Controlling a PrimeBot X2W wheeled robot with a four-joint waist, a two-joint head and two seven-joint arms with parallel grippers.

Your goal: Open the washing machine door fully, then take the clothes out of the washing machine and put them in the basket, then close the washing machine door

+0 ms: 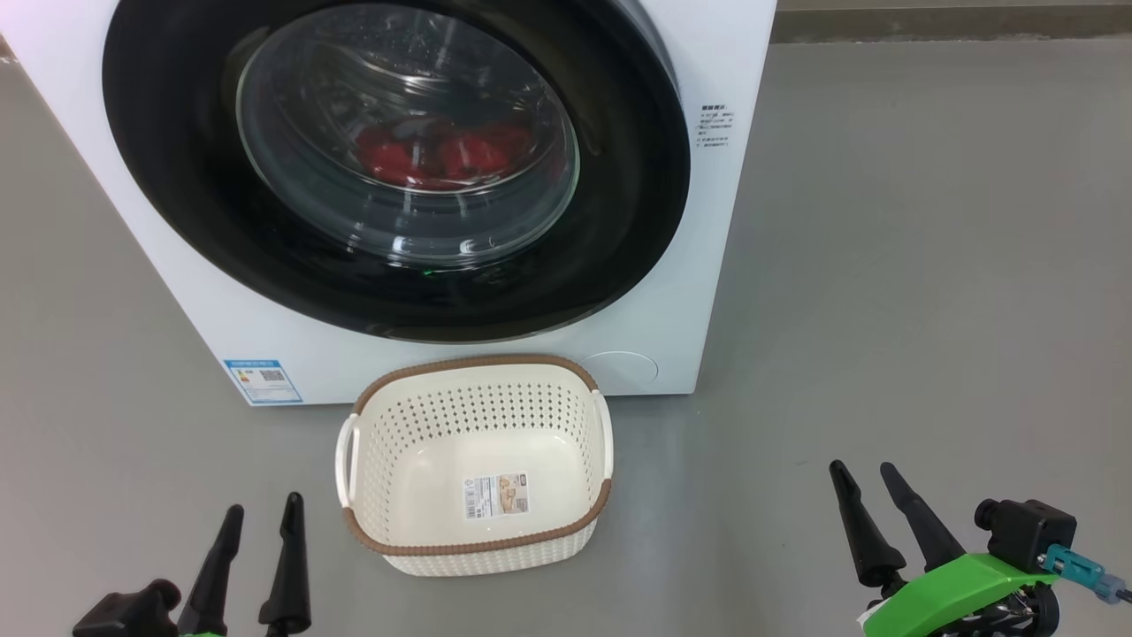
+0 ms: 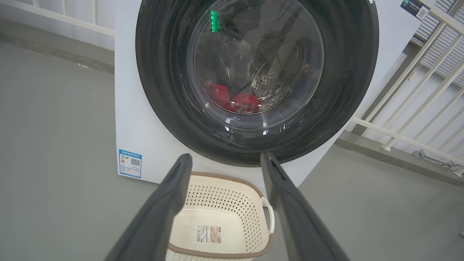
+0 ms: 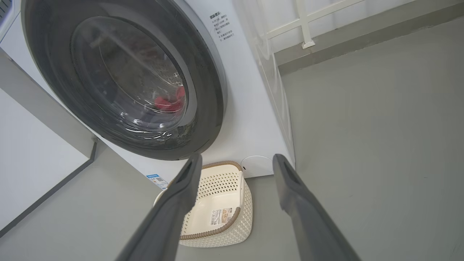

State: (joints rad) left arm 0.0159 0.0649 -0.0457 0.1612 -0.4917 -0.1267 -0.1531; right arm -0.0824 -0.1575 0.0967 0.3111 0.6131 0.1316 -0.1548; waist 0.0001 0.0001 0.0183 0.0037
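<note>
Lowest in the head view are both grippers: left gripper [image 1: 263, 504] btm left, right gripper [image 1: 861, 467] btm right. Each has its fingers spread w/ nothing between them, and their bodies are cut off by the frame edge. Between them, a bit further out, the basket [image 1: 482, 559] stands on the floor [image 1: 884, 310] just in front of the washing machine [image 1: 707, 265]; can't tell if they touch. Inside it is a paper label [image 1: 497, 495] on the bottom. The machine's door [image 1: 168, 177] is shut, top cut off by the frame. The clothes [image 1: 442, 155] show as red blobs through the glass, low in the drum. Shape and number are hard to make out w/ the glare. A blue sticker [image 1: 263, 380] sits at the machine's lower left corner and a round flap [image 1: 621, 368] at lower right. The small print [image 1: 716, 124] is too small to read.

Left wrist view: left gripper [image 2: 226, 156] has fingers apart, empty, framing the basket [image 2: 224, 203], whose near end is cut off. The door [image 2: 163, 72] is closed behind it. The clothes [image 2: 239, 101] are red at the drum bottom, partly lost in reflections. A white railing [image 2: 417, 90] is off to one side.

Right wrist view: right gripper [image 3: 237, 156] is also spread, holding nothing. One finger [image 3: 170, 217] hides part of the basket [image 3: 217, 241]. The door [image 3: 212, 90] is closed, seen at an angle. The clothes [image 3: 168, 103] are just a small red patch. The railing [image 3: 304, 21] stands beyond the machine's side.
</note>
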